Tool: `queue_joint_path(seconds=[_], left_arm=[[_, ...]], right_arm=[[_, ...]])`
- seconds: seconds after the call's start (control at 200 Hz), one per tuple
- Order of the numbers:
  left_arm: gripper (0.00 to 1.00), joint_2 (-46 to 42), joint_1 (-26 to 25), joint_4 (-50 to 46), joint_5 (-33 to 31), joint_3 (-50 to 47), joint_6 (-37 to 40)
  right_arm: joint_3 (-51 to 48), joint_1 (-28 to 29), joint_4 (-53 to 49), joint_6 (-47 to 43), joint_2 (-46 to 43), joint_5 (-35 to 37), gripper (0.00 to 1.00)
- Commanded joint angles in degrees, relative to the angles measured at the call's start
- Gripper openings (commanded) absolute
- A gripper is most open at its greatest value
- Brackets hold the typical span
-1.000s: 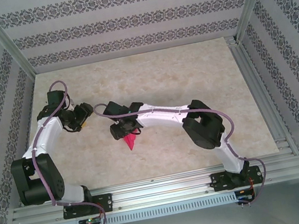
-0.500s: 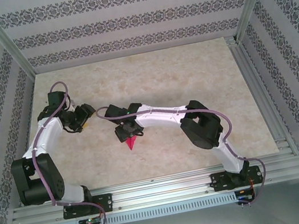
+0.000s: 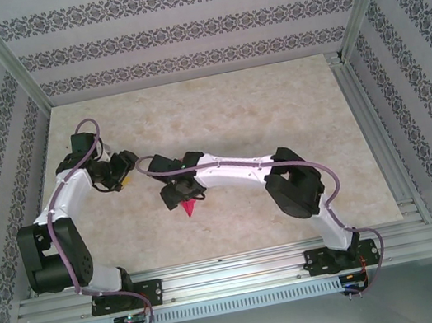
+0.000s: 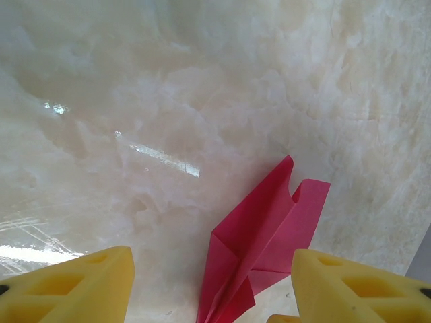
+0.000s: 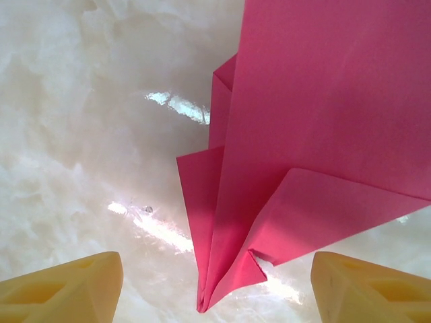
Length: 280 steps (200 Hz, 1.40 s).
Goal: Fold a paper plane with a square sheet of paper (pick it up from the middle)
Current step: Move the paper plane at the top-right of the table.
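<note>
Since 1 second ago, the right arm point(image 3: 234, 171) has shifted a little toward the near edge, and its jaws now cover more of the plane point(image 3: 190, 209), so we see less pink below them from above. The left arm point(image 3: 68, 200) has moved only slightly.

The right jaws stand open. In the right wrist view, the 2 yellow fingers point(image 5: 67, 286) sit far apart at the bottom corners, and the plane lies between them, touching neither. We see its pointed end low in that view, between the fingers, and its broad folded layers spread up and to the right. 1 flap is folded across the lower right.

The left jaws are open too and hold nothing. Their 2 yellow fingers point(image 4: 74, 286) frame the bare bench point(image 4: 168, 101), and we see the plane lying on it ahead, nearer the right-hand finger.

From above, the plane lies on the bench left of centre, in the near half, just under the right jaws. Its pink tip points toward the near edge. The left jaws hover to its left, apart from it.
</note>
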Motion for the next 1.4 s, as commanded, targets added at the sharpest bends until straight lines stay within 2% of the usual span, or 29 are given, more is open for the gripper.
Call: queue_joint_path(seconds=[0.0, 0.075, 0.235, 0.33, 0.395, 0.445, 0.5, 0.55, 0.604, 0.764, 0.814, 0.994, 1.054, 1.104, 1.154, 1.269, 1.394], left_arm=[[0.64, 0.2, 0.5, 2.2, 1.5, -1.0, -0.7], [0.64, 0.3, 0.5, 2.0, 1.6, -0.8, -0.4], [0.64, 0.8, 0.5, 2.1, 1.8, -0.6, -0.3], [0.64, 0.9, 0.5, 2.1, 2.0, -0.7, -0.2], [0.64, 0.8, 0.5, 2.1, 1.8, -0.7, -0.1], [0.64, 0.8, 0.5, 1.9, 1.8, -0.7, 0.0], [0.64, 0.7, 0.5, 1.8, 1.8, -0.6, 0.1], [0.64, 0.7, 0.5, 1.8, 1.9, -0.7, -0.1], [0.64, 0.7, 0.5, 1.8, 1.8, -0.7, -0.1], [0.64, 0.7, 0.5, 1.9, 2.1, -0.4, -0.4], [0.64, 0.6, 0.5, 1.9, 2.0, -0.4, -0.4], [0.64, 0.5, 0.5, 1.7, 1.9, -0.4, -0.5], [0.64, 0.6, 0.5, 1.8, 2.0, -0.5, -0.6], [0.64, 0.7, 0.5, 1.8, 2.1, -0.5, -0.6], [0.64, 0.6, 0.5, 1.8, 2.1, -0.5, -0.6], [0.64, 0.7, 0.5, 1.8, 2.3, -0.6, -0.6], [0.64, 0.9, 0.5, 1.7, 2.3, -0.6, -0.5]], right_arm=[[2.5, 0.8, -1.9, 1.4, 2.2, 2.2, 0.72], [3.1, 1.3, -2.9, 1.5, 3.2, 4.3, 0.72], [6.2, 1.3, -4.5, 1.2, 6.1, 3.8, 0.70], [6.8, 1.1, -4.8, 1.2, 7.0, 4.3, 0.65], [6.9, 1.0, -4.9, 1.2, 7.1, 4.4, 0.56], [6.2, 0.9, -4.3, 1.4, 6.5, 4.4, 0.53], [5.4, 0.6, -3.7, 1.7, 6.2, 4.0, 0.43], [4.6, 0.3, -3.3, 1.9, 5.8, 4.0, 0.41], [3.4, 0.1, -2.8, 2.2, 5.0, 3.9, 0.35], [-0.3, -0.8, -0.5, 3.1, 2.6, 4.2, 0.28], [-0.9, -1.3, -0.4, 3.3, 2.4, 3.9, 0.22], [-3.5, -1.9, 1.7, 3.7, 0.0, 4.4, 0.21], [-4.7, -2.2, 2.7, 3.7, -0.6, 4.0, 0.14], [-5.6, -2.7, 3.8, 3.9, -0.7, 3.3, 0.15], [-5.7, -3.4, 4.2, 3.5, -0.2, 1.3, 0.09], [-6.3, -4.3, 5.1, 3.1, 0.9, -1.0, 0.13], [-7.3, -5.0, 6.6, 2.8, 1.2, -2.4, 0.08]])
